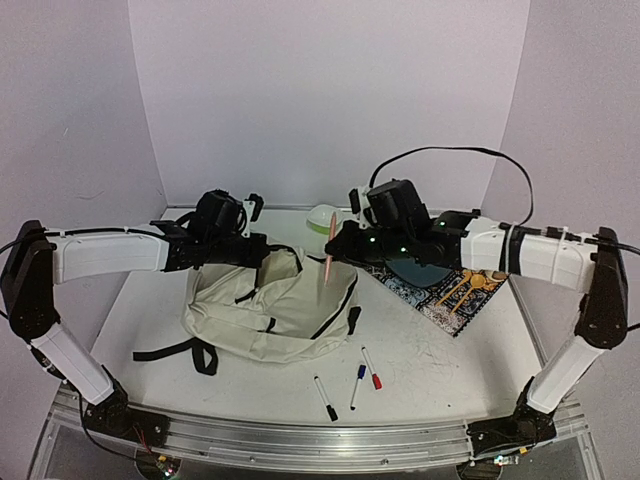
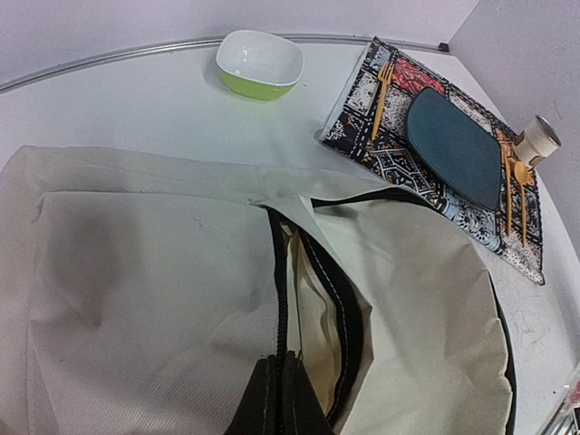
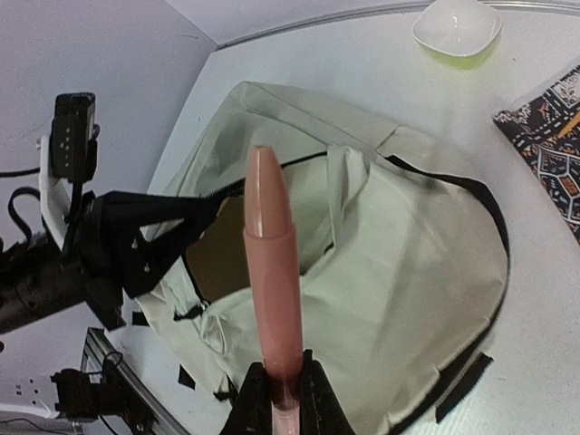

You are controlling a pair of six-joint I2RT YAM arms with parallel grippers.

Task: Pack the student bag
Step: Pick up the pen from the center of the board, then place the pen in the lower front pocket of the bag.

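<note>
Bag [image 1: 270, 315] lying flat mid-scene, zipper gaping. Mat [image 1: 440, 290] just right of bag. Left gripper [image 1: 262, 250] pinched tight on bag's opening edge. Right gripper [image 1: 335, 245] above bag, clamped on pink pen [image 3: 272, 272]. Bowl [image 1: 322, 217] behind bag, markers [image 1: 350, 385] in front.

A lime-green bowl [image 2: 260, 63] is sitting far back on the table [image 2: 136, 100], just left of a patterned placemat [image 2: 358, 136]. On the mat, a dark teal plate [image 2: 453, 145] is lying between a wooden fork [image 2: 381, 95] and a wooden spoon [image 2: 522, 204], with a small cup [image 2: 536, 140] standing by the spoon.
</note>
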